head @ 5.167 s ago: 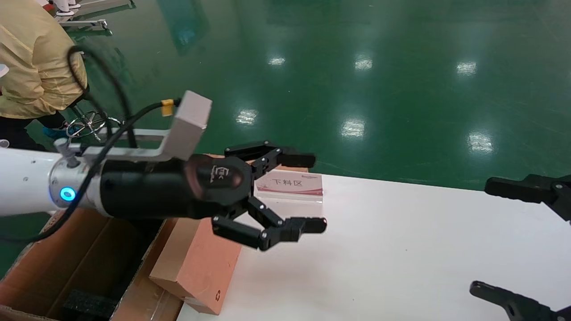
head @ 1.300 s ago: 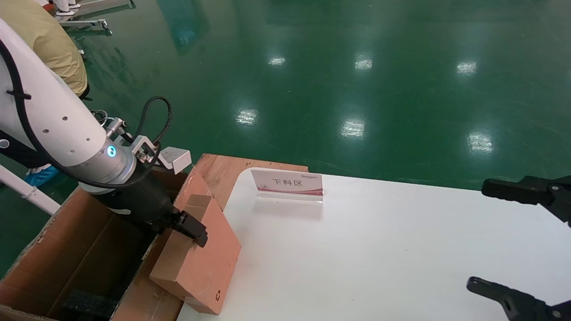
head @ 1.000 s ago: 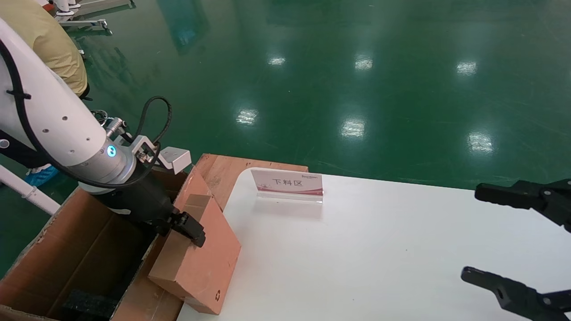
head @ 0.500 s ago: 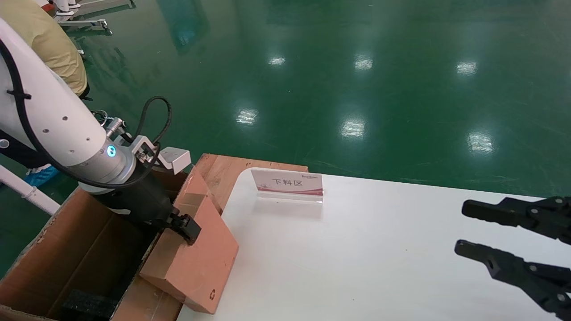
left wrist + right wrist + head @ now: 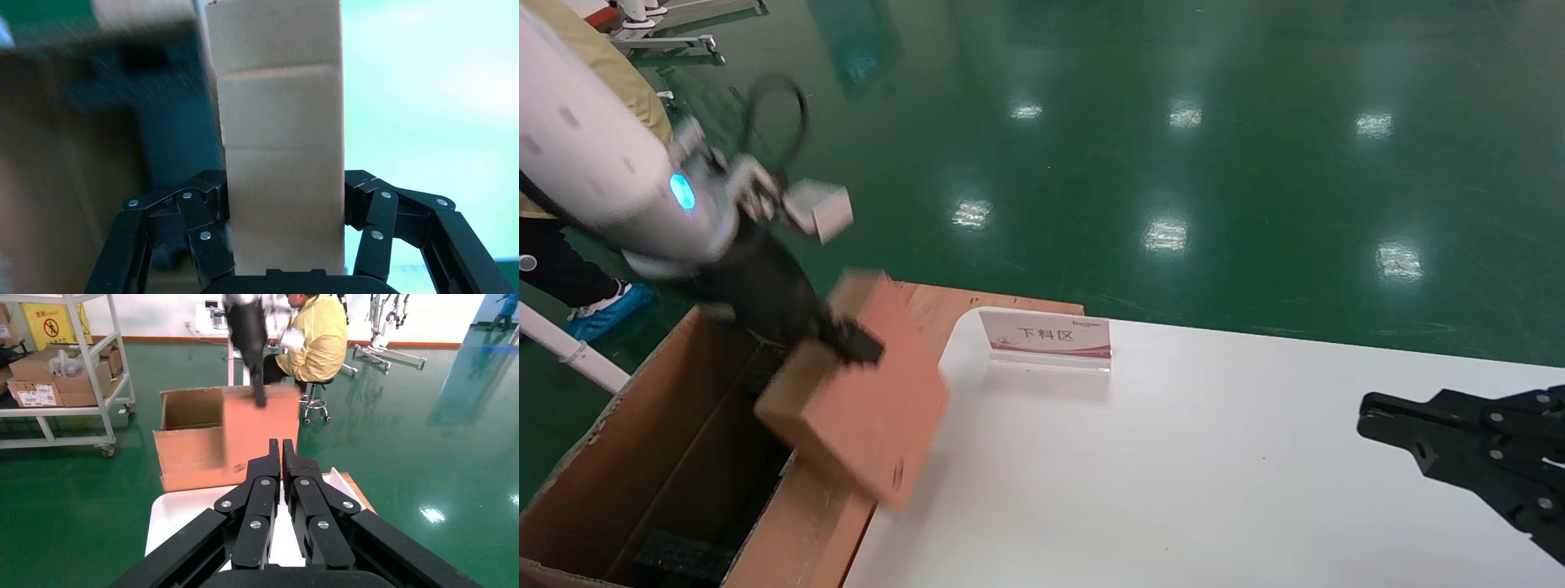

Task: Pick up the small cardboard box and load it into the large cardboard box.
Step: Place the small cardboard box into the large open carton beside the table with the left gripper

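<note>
1. We see the white table (image 5: pixel 1173 457), smooth and matte with a rounded corner, filling the lower right of the head view above a glossy green floor (image 5: pixel 1173 122).
2. We see the large cardboard box (image 5: pixel 641 457), brown corrugated board with tall flaps, standing open at the table's left end; a black foam block (image 5: pixel 674 559) lies at its bottom. The right wrist view shows its outer wall and open mouth from across the table, which the head view does not.
3. We see the small cardboard box (image 5: pixel 862 408), a flat reddish-brown carton, lifted clear of the table and tilted, hanging over the table's left edge and the big carton's near flap.
4. Our left gripper (image 5: pixel 846 343) is clamped on the small box's upper edge. The left wrist view shows what the head view hides: a black finger (image 5: pixel 208 226) pressed on each broad face, with plain creased cardboard on the narrow side between them.
5. Our right gripper (image 5: pixel 1459 441) hangs over the table's right side, fingers pressed together, as the right wrist view shows plainly.
6. A small clear sign stand (image 5: pixel 1046 339) with a red-striped card stands near the table's far left corner.
</note>
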Action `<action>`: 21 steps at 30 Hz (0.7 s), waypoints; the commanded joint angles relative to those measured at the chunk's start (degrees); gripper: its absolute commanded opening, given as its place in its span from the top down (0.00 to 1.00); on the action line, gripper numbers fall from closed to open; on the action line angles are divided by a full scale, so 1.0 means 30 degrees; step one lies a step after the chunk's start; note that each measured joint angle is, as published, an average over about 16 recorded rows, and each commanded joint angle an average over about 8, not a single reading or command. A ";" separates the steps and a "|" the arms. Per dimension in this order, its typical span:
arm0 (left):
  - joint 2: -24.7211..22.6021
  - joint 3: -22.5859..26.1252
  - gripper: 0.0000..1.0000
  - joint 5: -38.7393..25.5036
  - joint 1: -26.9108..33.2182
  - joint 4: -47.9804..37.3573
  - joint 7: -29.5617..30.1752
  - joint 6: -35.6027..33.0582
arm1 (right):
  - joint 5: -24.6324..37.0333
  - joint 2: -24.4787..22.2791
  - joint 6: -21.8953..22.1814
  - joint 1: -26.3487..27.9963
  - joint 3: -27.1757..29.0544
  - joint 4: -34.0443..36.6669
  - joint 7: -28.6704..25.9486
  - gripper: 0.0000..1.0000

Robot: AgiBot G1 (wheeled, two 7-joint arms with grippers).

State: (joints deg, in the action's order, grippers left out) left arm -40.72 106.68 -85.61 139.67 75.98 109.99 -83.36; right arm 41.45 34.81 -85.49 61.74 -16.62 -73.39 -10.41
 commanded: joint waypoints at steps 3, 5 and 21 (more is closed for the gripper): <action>-0.0424 -0.0478 1.00 -0.0697 0.1724 -0.0103 -0.0271 -0.0502 | -0.0003 -0.0001 -0.0001 0.0003 -0.0006 0.0003 0.0003 1.00; -0.0711 -0.0713 1.00 -0.0999 0.2536 -0.0253 -0.0455 -0.0710 | -0.0004 -0.0002 0.0000 0.0004 -0.0008 0.0004 0.0005 1.00; -0.3612 0.0654 1.00 -0.1922 0.7929 -0.4467 -0.3564 -0.2704 | -0.0017 -0.0009 0.0007 0.0009 -0.0027 0.0005 0.0014 0.32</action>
State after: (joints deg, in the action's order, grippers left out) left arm -51.05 109.67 -90.39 163.16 63.35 99.91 -91.14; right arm 41.40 34.78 -85.47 61.76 -16.70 -73.37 -10.37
